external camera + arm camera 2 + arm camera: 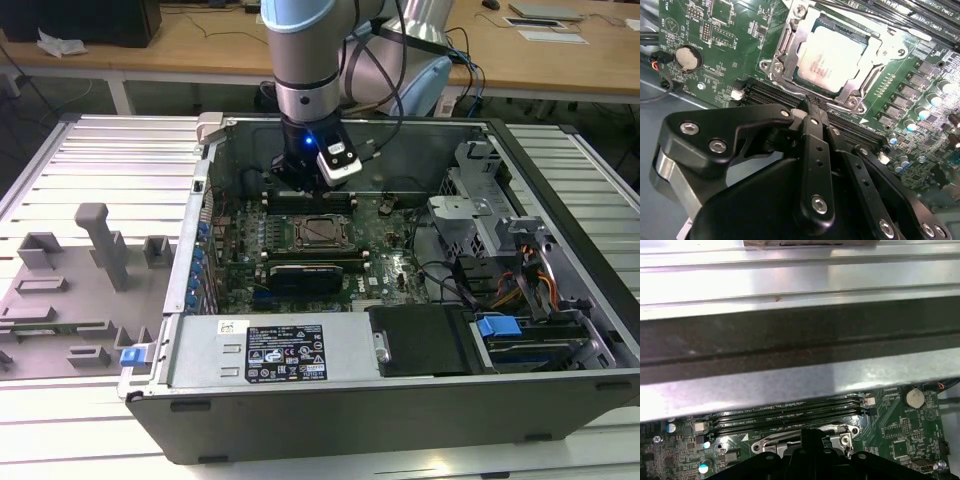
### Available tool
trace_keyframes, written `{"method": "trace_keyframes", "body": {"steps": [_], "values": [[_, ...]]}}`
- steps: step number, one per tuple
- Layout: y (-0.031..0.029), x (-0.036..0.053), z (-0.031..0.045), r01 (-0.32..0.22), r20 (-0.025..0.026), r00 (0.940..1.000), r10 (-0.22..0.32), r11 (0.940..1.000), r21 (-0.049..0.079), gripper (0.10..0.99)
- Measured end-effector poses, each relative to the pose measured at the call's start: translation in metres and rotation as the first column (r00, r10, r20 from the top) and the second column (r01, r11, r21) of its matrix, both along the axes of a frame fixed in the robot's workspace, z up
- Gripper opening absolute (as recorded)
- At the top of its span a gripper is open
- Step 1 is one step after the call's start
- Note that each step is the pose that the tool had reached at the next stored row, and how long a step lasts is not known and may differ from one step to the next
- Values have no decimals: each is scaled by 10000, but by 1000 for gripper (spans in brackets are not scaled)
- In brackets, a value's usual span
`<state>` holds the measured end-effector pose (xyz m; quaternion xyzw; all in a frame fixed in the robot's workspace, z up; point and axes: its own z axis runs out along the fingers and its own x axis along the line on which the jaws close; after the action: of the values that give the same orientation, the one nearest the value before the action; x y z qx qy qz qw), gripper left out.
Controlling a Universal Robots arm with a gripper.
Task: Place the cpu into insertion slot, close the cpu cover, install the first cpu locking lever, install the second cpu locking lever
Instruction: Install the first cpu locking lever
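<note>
While the arm hung inside the open computer case, the gripper was seen poised just above the edge of the cpu cover, its fingers drawn together at the tips with nothing held between them. The cpu was already seated in the insertion slot, just beyond the fingertips, and the cover's silver frame was lying flat around the chip, its window showing the grey top. A thin locking lever could be made out along the near side of the frame, directly below the fingertips, though whether it was latched could not be told. The step in hand was judged to be the levering stage. To do it well, the closed tips would need to be set squarely on the lever, pressed down and swung sideways under its catch, and kept clear of the black memory slots running beside the socket on the green motherboard.
</note>
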<state>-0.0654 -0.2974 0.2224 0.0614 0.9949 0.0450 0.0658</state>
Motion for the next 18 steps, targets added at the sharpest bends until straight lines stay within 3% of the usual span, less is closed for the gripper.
{"method": "trace_keyframes", "body": {"steps": [3,6,9,14,16,18], "values": [[-35,0,0,0,-39,10000,-1,10000,-88,106],[-152,0,0,-3,-196,9998,-4,9994,-354,106],[-236,0,0,-10,-345,9994,-8,9986,-532,106],[-256,82,-3,-116,-428,9990,93,9985,-531,106],[-257,116,-3,-166,-546,9984,136,9983,-559,106],[-258,117,14,-171,-595,9981,135,9980,-602,106]]}}
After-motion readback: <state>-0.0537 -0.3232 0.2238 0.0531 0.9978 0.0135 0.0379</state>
